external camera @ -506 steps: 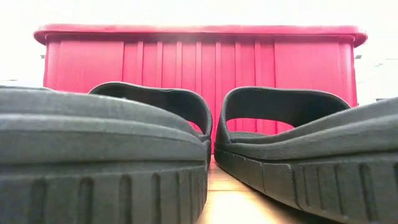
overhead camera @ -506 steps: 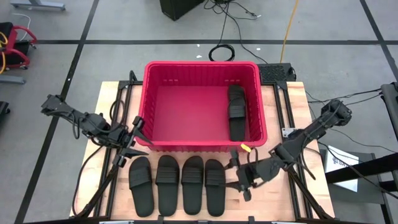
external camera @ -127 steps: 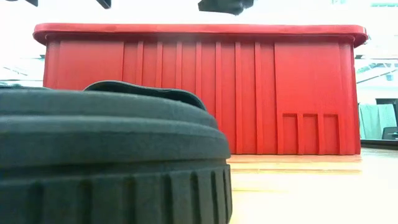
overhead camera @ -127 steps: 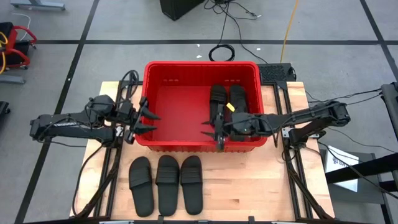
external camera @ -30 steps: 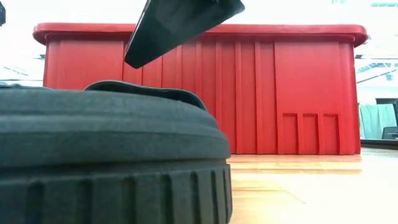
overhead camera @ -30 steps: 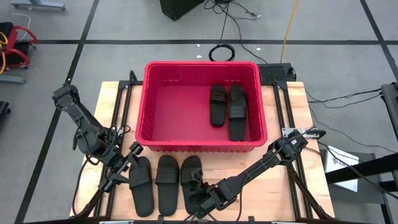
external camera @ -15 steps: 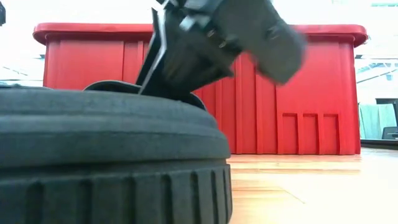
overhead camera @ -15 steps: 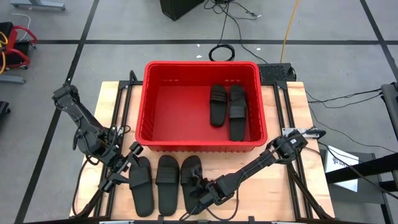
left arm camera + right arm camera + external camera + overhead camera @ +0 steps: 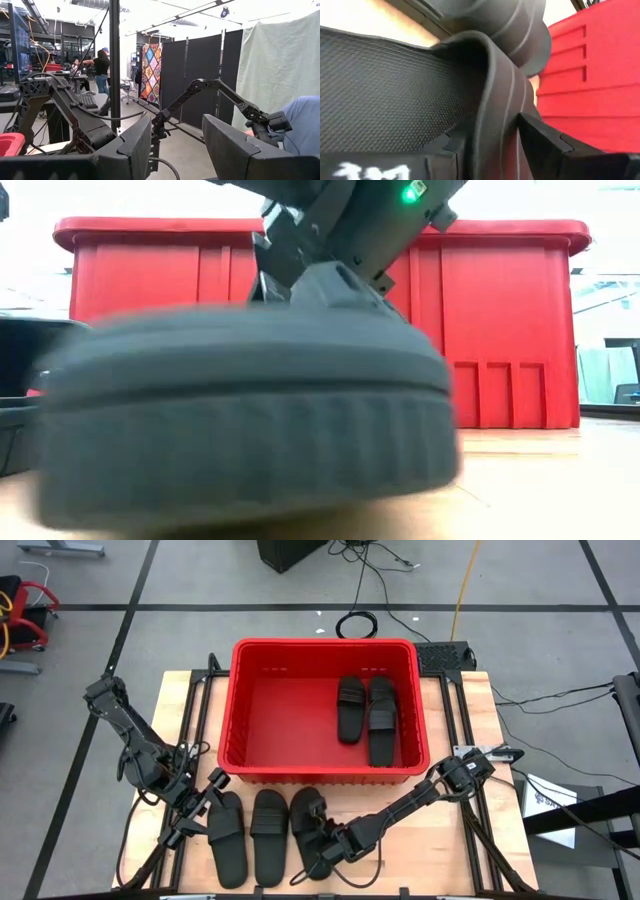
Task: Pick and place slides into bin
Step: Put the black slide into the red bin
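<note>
1. While the wooden surface carries everything, the bin stands at its far middle, already holding two slides side by side on its right, their long axes running from near edge to far edge.
2. Three slides remain in a row just in front of the bin's near wall, parallel to those inside; the rightmost slide is the one about to be gripped, and it appears tipped out of line with its neighbours, its heel looming at the low camera.
3. The right arm reaches in low from the right side of the surface, so the bin lies away and slightly right of its hand.
4. The right hand is closing on that slide's ribbed strap, a finger on each side in the wrist view. My judgement: the carry is a short lift up and over the near rim, the sole's long axis kept as it is.
5. The left hand waits open and empty just beside the leftmost slide, nearer to that one than the right arm is.
</note>
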`<state>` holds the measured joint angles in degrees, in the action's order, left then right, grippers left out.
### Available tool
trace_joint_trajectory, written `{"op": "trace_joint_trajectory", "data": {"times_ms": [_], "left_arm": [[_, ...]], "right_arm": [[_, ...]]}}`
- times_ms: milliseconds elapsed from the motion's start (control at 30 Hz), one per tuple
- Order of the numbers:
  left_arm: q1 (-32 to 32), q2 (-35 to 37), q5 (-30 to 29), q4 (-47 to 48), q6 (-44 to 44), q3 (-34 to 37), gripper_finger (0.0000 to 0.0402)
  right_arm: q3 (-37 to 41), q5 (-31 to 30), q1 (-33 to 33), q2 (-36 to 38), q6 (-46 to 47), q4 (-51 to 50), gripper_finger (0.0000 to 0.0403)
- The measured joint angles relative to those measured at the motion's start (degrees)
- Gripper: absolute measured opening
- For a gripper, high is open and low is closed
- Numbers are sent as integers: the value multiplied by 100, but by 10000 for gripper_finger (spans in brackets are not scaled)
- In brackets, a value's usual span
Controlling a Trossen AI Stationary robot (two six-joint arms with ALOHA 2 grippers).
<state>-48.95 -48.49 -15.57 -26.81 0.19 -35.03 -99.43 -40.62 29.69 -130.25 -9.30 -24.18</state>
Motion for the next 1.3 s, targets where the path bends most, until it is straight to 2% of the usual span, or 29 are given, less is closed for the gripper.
{"op": "trace_joint_trajectory", "data": {"times_ms": [200, 700, 900, 1133, 1300], "left_arm": [[0, 2, 1, -4, 2, 0, 179], [0, 2, 0, -35, 0, 0, 179], [0, 2, 0, -35, 0, 0, 179], [0, 2, 0, -35, 0, 0, 179], [0, 2, 0, -35, -3, 0, 179]], "right_arm": [[5, -435, 0, -7, 126, -35, 142], [5, -436, -11, -7, 176, 18, 135], [5, -404, -9, -7, 177, 18, 89], [5, 12, -66, -5, 242, 16, 19], [3, 129, -110, -1, 416, 14, 9]]}}
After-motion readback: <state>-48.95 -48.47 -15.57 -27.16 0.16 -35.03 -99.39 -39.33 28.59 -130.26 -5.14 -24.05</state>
